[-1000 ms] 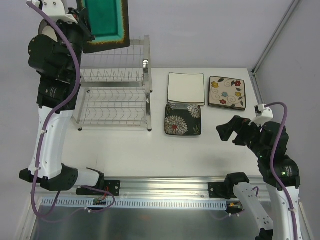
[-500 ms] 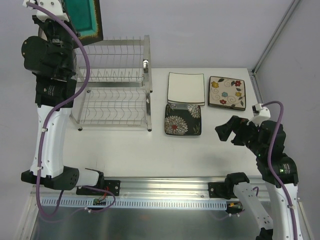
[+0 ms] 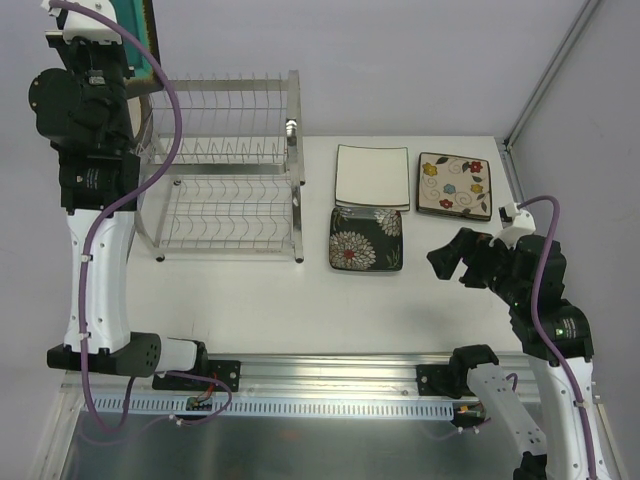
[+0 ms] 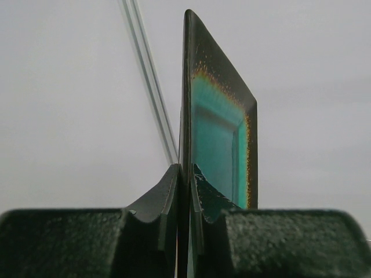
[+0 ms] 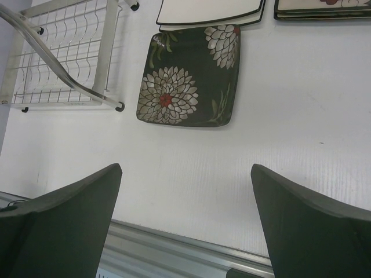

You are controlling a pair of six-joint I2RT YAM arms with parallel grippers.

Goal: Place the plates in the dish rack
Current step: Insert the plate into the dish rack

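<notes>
Fingers point(image 4: 165, 200) of the left gripper point(image 4: 185, 174) clamp tight on one rim of the teal-centred dark square plate point(image 4: 217, 139), which stands on edge straight out beyond them. Held so, the plate offers its thin side rather than its broad face, very likely so that it can slide down between upright prongs instead of landing flat across them. The dish rack point(image 3: 296, 200), a two-tier silver wire frame with no plate in it, sits below these fingers and off to their right; the plate appears raised clear of its top tier. Across the table point(image 3: 300, 300), the right gripper point(image 5: 185, 168) hangs with its fingers spread wide and nothing between them, apparently parked out of the way while its partner works. Ahead of those fingers and a little to their left the black square plate with white chrysanthemums point(image 5: 188, 75) lies flat; farther ahead lie the plain white square plate point(image 3: 372, 175) and, to its right, the cream square plate with coloured flowers point(image 3: 454, 185). All three rest face up within likely reach of the right arm, waiting their turn. A round plate cannot be made out. Loading looks barely begun: one plate is aloft, none slotted.
</notes>
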